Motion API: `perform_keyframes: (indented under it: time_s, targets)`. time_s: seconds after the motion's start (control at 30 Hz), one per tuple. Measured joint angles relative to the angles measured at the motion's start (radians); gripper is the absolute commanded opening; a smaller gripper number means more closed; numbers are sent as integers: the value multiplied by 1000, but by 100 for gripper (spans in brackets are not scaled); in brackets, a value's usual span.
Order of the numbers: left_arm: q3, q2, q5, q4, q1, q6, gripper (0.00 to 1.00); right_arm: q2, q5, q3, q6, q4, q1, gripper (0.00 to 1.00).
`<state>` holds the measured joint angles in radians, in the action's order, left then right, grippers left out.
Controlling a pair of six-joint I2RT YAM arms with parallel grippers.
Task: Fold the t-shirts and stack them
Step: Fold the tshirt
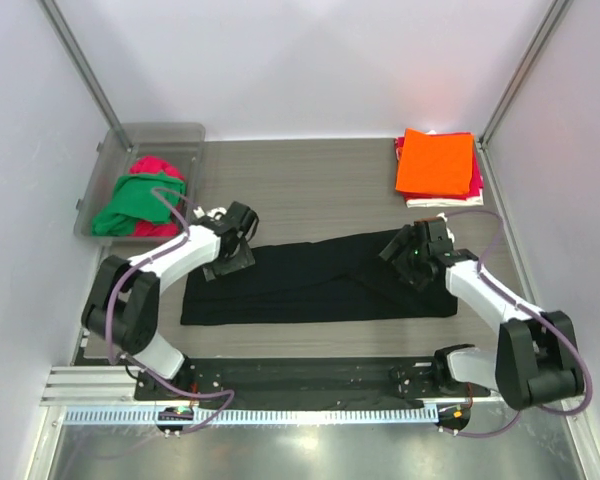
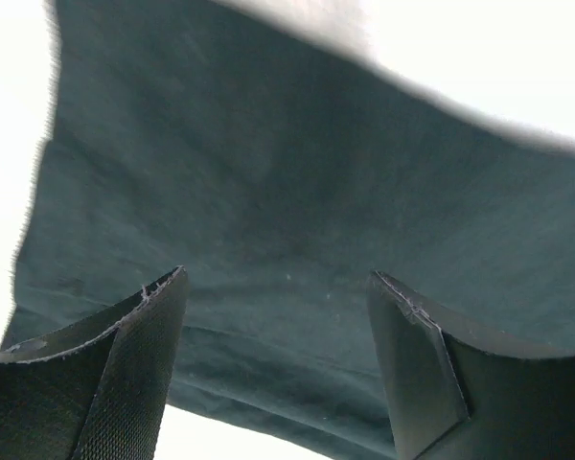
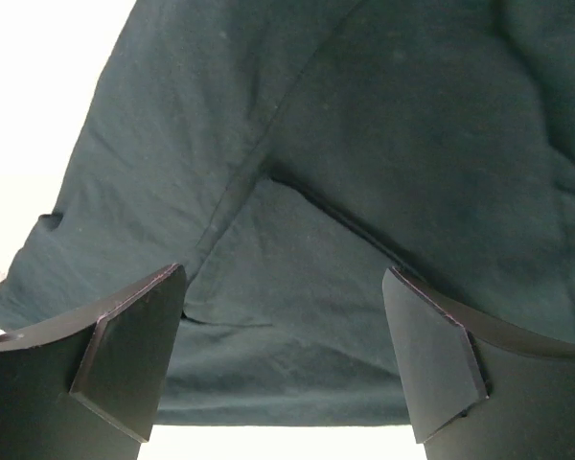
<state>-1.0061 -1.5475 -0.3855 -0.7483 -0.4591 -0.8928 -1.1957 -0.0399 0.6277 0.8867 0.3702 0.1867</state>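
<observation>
A black t-shirt (image 1: 310, 280) lies as a long folded band across the middle of the table. My left gripper (image 1: 242, 240) is open just over its upper left end; the left wrist view shows the dark cloth (image 2: 297, 192) between and beyond the spread fingers (image 2: 134, 364). My right gripper (image 1: 405, 255) is open over the shirt's right part, where a sleeve fold shows (image 3: 297, 240) between its fingers (image 3: 431, 355). Neither holds cloth. A stack of folded shirts, orange on top (image 1: 437, 162), sits at the back right.
A clear plastic bin (image 1: 170, 138) at the back left holds crumpled green (image 1: 125, 205) and red (image 1: 158, 166) shirts. Frame posts and white walls enclose the table. A rail runs along the near edge (image 1: 280, 415).
</observation>
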Motion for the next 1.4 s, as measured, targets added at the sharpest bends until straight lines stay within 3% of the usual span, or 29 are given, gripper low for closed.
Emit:
perform_keyframes:
  time_s: [0.33,0.6,0.8,1.07,1.23,1.4]
  targets:
    - [56,-78,60,10,-51,4,73,-277,-53,101,-19,-142,33,89]
    - [201,55,114,55,-100,-79,70,-528,-87,328,-18,-240,159,88]
    - [331,228,203,14,-163,-175,70,-791,-125,671,-33,-189,206,88]
    - [394,369,349,60,-241,-391,76,-1280,-193,1426,-116,-83,201,88]
    - [367,219,431,238,-323,-522,77,-1547,-270,1845,-127,-72,185,88]
    - [237,-31,579,506,-411,-623,75,-1620,-339,1899,-95,-208,164,88]
